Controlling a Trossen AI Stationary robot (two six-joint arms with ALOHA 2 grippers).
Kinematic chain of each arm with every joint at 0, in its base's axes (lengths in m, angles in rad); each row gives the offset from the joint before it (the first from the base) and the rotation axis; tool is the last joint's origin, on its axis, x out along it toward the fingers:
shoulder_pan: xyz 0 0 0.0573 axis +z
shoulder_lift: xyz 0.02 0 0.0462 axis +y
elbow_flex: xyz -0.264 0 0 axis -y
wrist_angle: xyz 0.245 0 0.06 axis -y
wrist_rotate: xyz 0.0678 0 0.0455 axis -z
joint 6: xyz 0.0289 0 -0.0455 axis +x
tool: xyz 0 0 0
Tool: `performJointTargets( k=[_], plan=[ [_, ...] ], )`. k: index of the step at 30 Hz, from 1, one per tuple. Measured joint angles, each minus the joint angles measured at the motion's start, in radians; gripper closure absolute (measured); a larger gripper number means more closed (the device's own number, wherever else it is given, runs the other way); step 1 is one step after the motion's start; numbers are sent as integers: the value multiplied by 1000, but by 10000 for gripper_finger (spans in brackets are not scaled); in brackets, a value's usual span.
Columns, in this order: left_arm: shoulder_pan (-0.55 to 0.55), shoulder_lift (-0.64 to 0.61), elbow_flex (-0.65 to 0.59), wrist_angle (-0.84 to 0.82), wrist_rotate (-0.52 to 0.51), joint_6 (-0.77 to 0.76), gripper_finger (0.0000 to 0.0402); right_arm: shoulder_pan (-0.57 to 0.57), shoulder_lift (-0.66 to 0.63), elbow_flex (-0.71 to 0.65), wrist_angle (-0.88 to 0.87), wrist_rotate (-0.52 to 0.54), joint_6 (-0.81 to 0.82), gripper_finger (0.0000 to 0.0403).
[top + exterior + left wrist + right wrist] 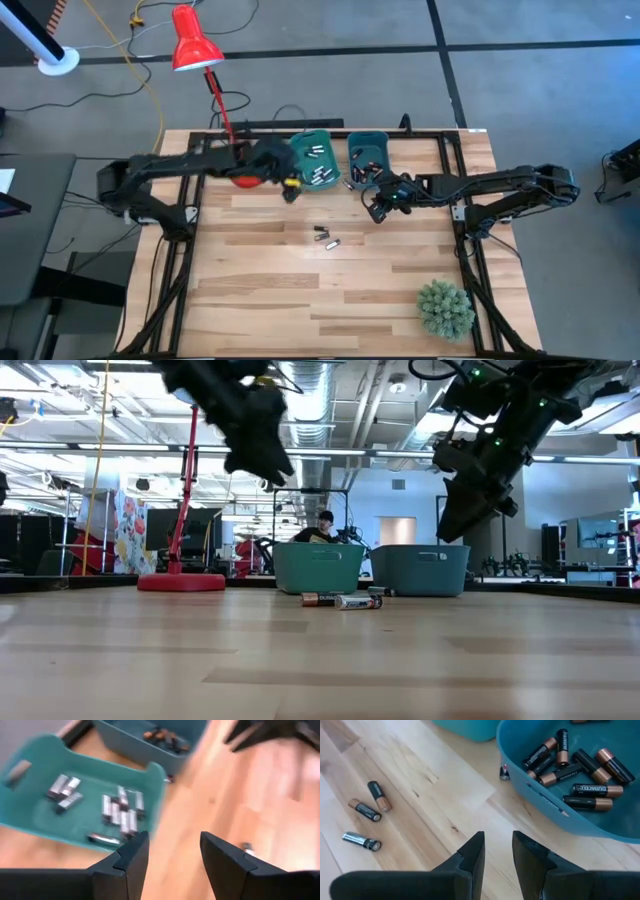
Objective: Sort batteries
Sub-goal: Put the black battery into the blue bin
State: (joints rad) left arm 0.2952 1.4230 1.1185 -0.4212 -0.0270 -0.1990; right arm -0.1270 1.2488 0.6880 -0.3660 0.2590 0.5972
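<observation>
1. Overhead, a wooden tabletop [300, 290] carries two teal bins side by side at its far edge, both near the middle of that edge.
2. Inside the left bin [312, 160] lie silvery-grey batteries [120, 810], several bunched together and a few more apart from them.
3. Inside the right bin [368, 158] lie black batteries with copper-coloured ends [580, 767], lying loose at mixed angles.
4. Three loose batteries [325, 237] rest on the bare wood near the tabletop's centre, well apart from both bins; two are black and copper, one is silver and black.
5. One small battery [504, 771] lies on the wood right beside the outer wall of the right bin.
6. The left hand [172, 855] hangs in the air above the tabletop, just beside the near side of the left bin; its fingers are spread with nothing between them.
7. The right hand [497, 851] hangs in the air near the front of the right bin, over bare wood; its fingers are parted by a narrow gap and hold nothing.
8. A red desk lamp [195, 40] stands with its base at the tabletop's far-left part, beside the left arm.
9. A small green plant [444, 308] sits near the near-right corner of the tabletop.
10. In the room beyond the tabletop, a person [322, 528] shows behind the bins.
</observation>
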Motion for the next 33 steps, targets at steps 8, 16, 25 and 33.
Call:
performJointTargets(
  k=[8,16,25,33],
  plan=[
    [-136,-98,-321,247,0,56,230,4,0,0,1,-1,-52,285],
    [-214,32,-417,476,1,208,230,37,0,0,4,-1,-48,285],
    [-218,252,-420,760,26,266,230,86,0,0,4,-1,-12,285],
    [-217,343,-419,904,80,261,230,123,0,0,4,-1,-1,285]
  ],
)
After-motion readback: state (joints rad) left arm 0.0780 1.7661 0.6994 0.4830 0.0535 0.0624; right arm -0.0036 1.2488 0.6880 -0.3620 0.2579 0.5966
